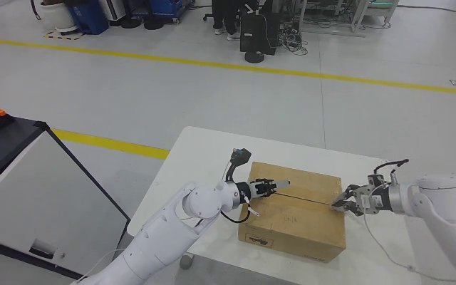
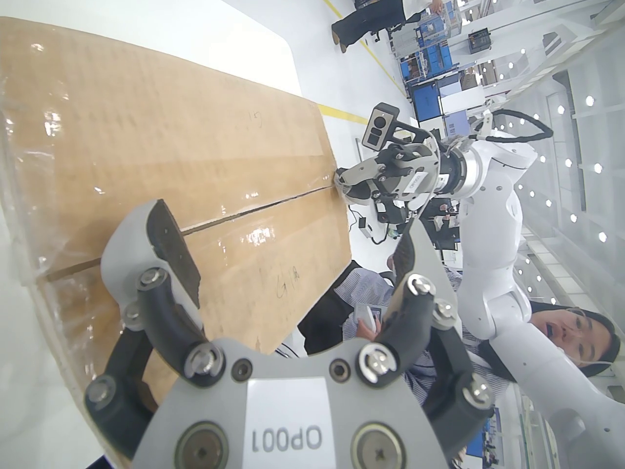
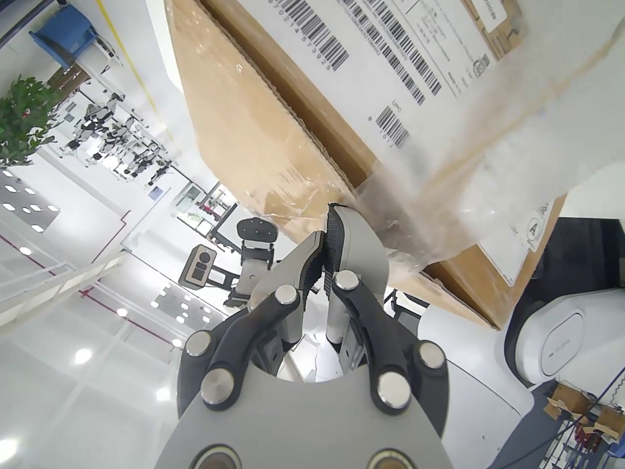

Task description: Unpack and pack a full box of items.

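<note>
I am holding my left gripper (image 1: 269, 187) wide open and empty over the left of the box (image 1: 299, 222) on the table (image 1: 206, 146), while my right gripper (image 3: 328, 226) is pinching shut on the tape (image 3: 439, 187) at its right end, probably to peel it off.

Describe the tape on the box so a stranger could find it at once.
On the white table sits a closed cardboard box. Along its top seam runs the tape, clear and glossy, down over the end where the right gripper is shut; the bare cardboard beside it is matte.
</note>
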`<state>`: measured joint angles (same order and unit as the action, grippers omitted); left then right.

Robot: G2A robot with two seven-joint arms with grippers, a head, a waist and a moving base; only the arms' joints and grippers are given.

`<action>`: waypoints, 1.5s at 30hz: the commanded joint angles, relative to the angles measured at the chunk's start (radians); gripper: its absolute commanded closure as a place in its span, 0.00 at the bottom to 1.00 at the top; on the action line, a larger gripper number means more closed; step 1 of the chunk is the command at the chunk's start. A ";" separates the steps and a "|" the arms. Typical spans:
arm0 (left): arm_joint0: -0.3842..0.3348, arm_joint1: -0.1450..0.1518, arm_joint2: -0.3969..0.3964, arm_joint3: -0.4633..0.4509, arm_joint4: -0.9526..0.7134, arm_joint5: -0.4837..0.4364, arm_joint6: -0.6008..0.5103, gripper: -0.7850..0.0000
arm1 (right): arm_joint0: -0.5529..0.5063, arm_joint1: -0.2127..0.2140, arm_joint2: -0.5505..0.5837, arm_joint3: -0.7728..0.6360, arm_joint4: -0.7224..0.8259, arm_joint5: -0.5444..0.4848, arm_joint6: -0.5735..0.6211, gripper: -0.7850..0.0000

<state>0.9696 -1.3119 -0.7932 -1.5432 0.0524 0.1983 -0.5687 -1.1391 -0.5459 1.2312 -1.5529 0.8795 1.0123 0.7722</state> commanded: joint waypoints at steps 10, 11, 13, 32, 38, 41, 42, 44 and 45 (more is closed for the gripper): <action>0.000 0.000 0.000 0.000 0.000 0.000 0.000 0.00 | 0.066 -0.016 -0.100 0.038 -0.015 0.000 -0.023 1.00; 0.000 0.000 0.000 0.000 0.000 0.000 0.000 0.00 | 0.068 -0.017 -0.106 0.039 -0.017 0.000 -0.026 1.00; 0.000 0.000 0.000 0.000 0.000 0.000 0.000 0.00 | 0.071 -0.018 -0.114 0.041 -0.017 0.000 -0.030 1.00; 0.000 0.000 0.000 0.000 0.000 0.000 0.000 0.00 | -0.072 0.050 0.161 -0.116 -0.011 -0.007 -0.034 0.00; 0.000 0.000 0.000 0.000 0.000 0.000 0.000 0.00 | -0.107 0.066 0.248 -0.196 -0.055 0.000 -0.081 0.00; 0.000 0.000 0.000 0.000 0.000 0.000 0.000 0.00 | -0.116 0.071 0.275 -0.241 -0.048 0.000 -0.060 0.00; 0.000 0.000 0.000 0.000 0.000 0.000 0.000 0.00 | -0.118 0.071 0.279 -0.254 -0.044 0.000 -0.054 0.00; 0.000 0.000 0.000 0.000 0.000 0.000 0.000 0.00 | -0.118 0.070 0.272 -0.276 -0.037 -0.002 -0.053 0.00; 0.000 0.000 0.000 0.000 0.000 0.000 0.000 0.00 | -0.115 0.068 0.263 -0.285 -0.030 -0.004 -0.055 0.00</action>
<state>0.9696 -1.3119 -0.7932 -1.5432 0.0524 0.1983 -0.5687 -1.2571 -0.4761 1.5040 -1.8283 0.8426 1.0106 0.7198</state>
